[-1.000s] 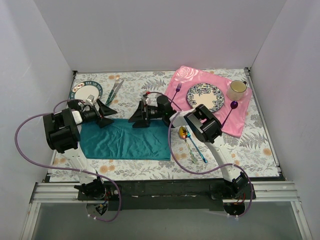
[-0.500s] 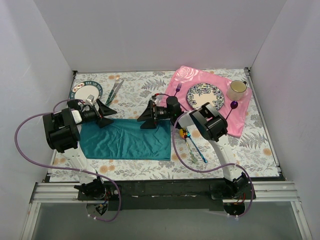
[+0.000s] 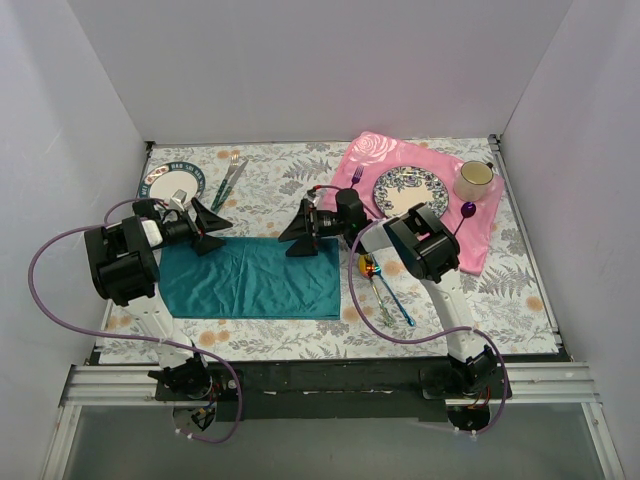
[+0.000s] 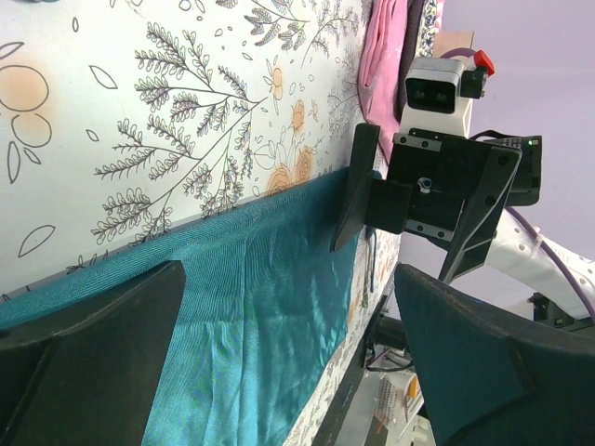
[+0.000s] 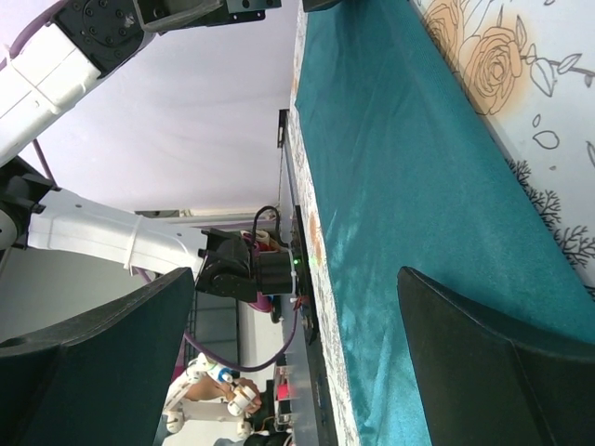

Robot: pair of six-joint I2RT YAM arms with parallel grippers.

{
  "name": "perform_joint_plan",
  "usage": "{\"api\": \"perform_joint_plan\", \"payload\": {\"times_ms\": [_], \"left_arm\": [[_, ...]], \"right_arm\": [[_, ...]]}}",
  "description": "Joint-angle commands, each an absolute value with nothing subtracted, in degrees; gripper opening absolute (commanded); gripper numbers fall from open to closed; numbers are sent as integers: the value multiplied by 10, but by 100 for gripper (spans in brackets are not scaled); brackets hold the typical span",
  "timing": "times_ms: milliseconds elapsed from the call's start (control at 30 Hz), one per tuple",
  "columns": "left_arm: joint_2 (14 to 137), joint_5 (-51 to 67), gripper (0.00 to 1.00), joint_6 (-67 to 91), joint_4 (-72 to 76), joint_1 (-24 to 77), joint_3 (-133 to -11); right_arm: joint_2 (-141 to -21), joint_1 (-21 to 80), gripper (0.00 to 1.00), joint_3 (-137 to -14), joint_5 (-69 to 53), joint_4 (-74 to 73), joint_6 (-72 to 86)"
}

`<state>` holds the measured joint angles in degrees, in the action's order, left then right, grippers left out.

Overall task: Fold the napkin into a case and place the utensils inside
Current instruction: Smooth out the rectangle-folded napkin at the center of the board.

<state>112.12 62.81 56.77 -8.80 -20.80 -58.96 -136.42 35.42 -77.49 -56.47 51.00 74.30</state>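
Note:
The dark teal napkin [image 3: 255, 280] lies folded into a wide rectangle on the flowered tablecloth; it also shows in the left wrist view [image 4: 251, 316] and the right wrist view [image 5: 409, 186]. My left gripper [image 3: 212, 229] is open and empty, at the napkin's far left corner. My right gripper [image 3: 297, 233] is open and empty, just above the napkin's far right edge. The two iridescent utensils [image 3: 385, 288] lie on the tablecloth to the right of the napkin, the gold-pink spoon bowl [image 3: 369, 266] nearest my right arm.
A pink rose placemat [image 3: 470, 235] at the back right carries a patterned plate [image 3: 410, 192], a mug [image 3: 474, 180], a purple fork [image 3: 354, 180] and a purple spoon [image 3: 462, 218]. A plate [image 3: 170, 181] and green-handled fork and knife [image 3: 230, 177] lie back left.
My right gripper has moved right along the napkin's far edge, from its middle toward its far right corner. The napkin's right edge now lies straighter. The left arm has not moved.

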Motion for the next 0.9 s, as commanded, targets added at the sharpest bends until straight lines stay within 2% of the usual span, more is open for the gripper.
{"api": "perform_joint_plan", "payload": {"times_ms": [0,867], "left_arm": [[1126,567,98,541,-93,-214,-594],[1130,563,98,546,-90,-214,-596]], "right_arm": [[-1348,347,99,-802,-575,508,730],[-1323,294,99,-724,-629,512,733]]}}
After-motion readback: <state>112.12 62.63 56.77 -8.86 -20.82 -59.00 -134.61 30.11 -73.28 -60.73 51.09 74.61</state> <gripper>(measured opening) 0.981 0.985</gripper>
